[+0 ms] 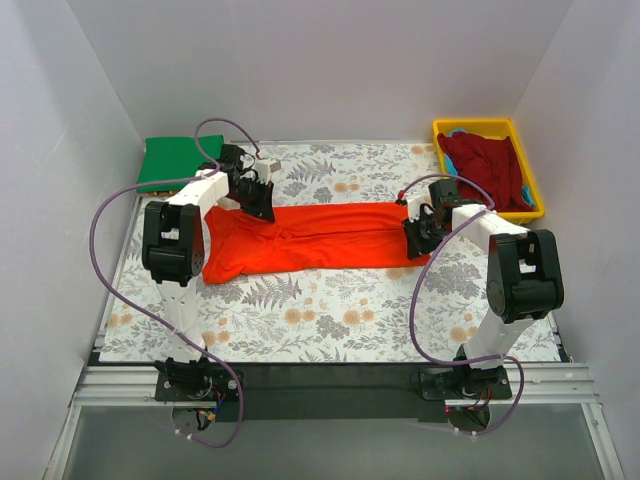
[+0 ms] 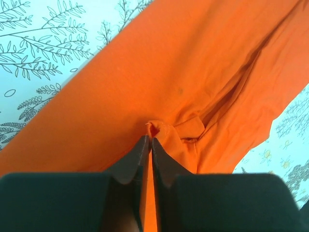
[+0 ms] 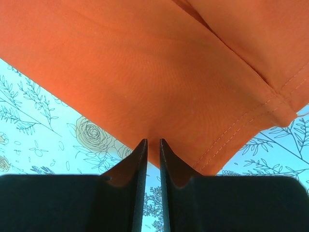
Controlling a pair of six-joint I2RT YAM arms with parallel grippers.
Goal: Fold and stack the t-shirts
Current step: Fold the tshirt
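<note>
The bright orange-red t-shirt point(image 1: 320, 238) lies stretched in a long band across the middle of the flowered table cover. My left gripper point(image 1: 262, 205) is shut on a bunched fold at its left end; in the left wrist view the cloth point(image 2: 169, 72) runs between the closed fingers point(image 2: 150, 139). My right gripper point(image 1: 412, 235) is at the shirt's right edge; its fingertips point(image 3: 153, 141) stand nearly closed, just over the edge of the cloth point(image 3: 145, 63) near the hemmed corner. The green t-shirt point(image 1: 172, 160) lies folded at the back left. The dark red t-shirt point(image 1: 487, 165) lies crumpled in the yellow tray.
The yellow plastic tray point(image 1: 480, 125) stands at the back right corner, with a bit of blue cloth point(image 1: 461, 132) showing in it. White walls close in the table on three sides. Purple cables loop from both arms.
</note>
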